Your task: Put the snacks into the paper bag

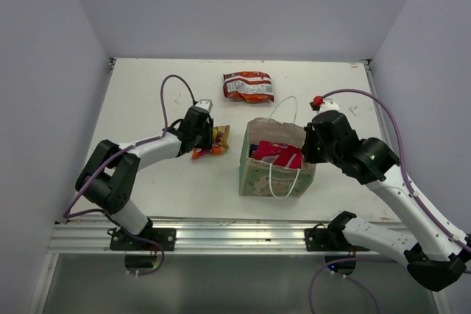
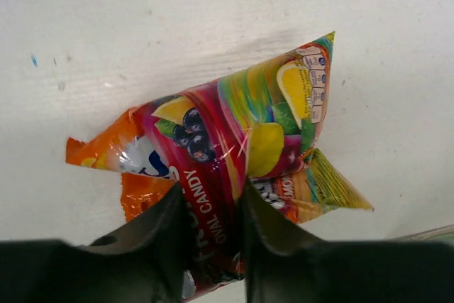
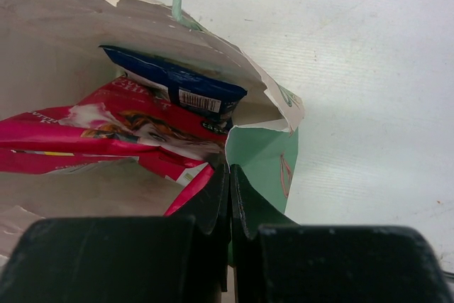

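Observation:
The pale-green paper bag [image 1: 259,176] stands upright mid-table. Inside it lie the pink packet [image 1: 278,155] and the blue packet [image 3: 177,79], both also in the right wrist view, the pink one [image 3: 106,133] below the blue. My right gripper [image 3: 229,175] is shut on the bag's right rim [image 3: 266,157]; in the top view it [image 1: 309,145] is at the bag's right edge. My left gripper [image 2: 213,207] is closing on the orange-yellow candy packet [image 2: 234,140], which rests on the table left of the bag [image 1: 208,143]. The red-white-brown packet [image 1: 248,86] lies behind the bag.
The white table [image 1: 147,86] is walled by pale panels on three sides. A metal rail [image 1: 221,237] runs along the near edge. Purple cables [image 1: 173,90] loop over both arms. The bag's white cord handles [image 1: 283,182] hang front and back.

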Controlling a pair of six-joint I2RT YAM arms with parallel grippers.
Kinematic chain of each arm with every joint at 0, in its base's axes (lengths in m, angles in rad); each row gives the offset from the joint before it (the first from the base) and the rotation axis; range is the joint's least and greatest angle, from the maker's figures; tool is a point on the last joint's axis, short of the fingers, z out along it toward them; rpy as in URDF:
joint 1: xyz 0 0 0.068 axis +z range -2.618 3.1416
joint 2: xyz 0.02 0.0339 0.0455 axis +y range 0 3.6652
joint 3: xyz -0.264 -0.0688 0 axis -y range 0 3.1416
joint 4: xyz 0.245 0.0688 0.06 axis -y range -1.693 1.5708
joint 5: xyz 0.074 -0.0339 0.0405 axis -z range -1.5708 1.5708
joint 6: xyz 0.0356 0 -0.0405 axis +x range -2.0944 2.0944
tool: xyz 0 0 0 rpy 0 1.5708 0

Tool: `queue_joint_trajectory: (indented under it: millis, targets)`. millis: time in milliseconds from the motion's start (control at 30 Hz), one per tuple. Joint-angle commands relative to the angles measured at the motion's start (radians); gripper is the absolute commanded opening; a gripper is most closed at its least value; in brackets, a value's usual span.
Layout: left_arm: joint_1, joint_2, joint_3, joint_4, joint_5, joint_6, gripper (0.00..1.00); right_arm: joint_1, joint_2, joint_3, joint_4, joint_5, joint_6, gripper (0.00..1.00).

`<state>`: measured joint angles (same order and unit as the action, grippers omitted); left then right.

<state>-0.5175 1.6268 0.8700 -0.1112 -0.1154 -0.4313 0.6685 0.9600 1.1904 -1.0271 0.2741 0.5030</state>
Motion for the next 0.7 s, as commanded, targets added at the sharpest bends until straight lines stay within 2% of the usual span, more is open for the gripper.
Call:
queue_joint_trajectory:
  millis: [0,33,133,267,433,500,667]
  targets:
    - [0.001,0.007,-0.019,0.016,0.001,0.022,0.26,0.002,-0.003,-0.008,-0.018,-0.004,-0.003,0.0]
    - [-0.001,-0.001,-0.013,-0.007,-0.015,0.02,0.0,0.003,-0.001,-0.008,-0.016,-0.006,-0.003,0.0]
    - [-0.001,-0.044,0.018,-0.054,-0.046,0.034,0.0,0.002,0.0,-0.009,-0.013,-0.012,-0.003,0.0]
    - [-0.012,-0.184,0.107,-0.148,-0.076,0.032,0.0,0.002,0.006,-0.008,-0.01,-0.015,-0.003,0.0]
    - [-0.1,-0.384,0.338,-0.211,-0.07,0.011,0.0,0.002,0.003,-0.006,-0.013,-0.006,0.0,0.0]
    - [-0.131,-0.4,0.453,-0.219,-0.018,0.009,0.0,0.002,0.002,-0.008,-0.014,-0.006,0.002,0.0]
    - [-0.257,-0.36,0.624,-0.199,0.077,-0.003,0.0,0.002,-0.001,-0.009,-0.016,-0.006,0.005,0.0]
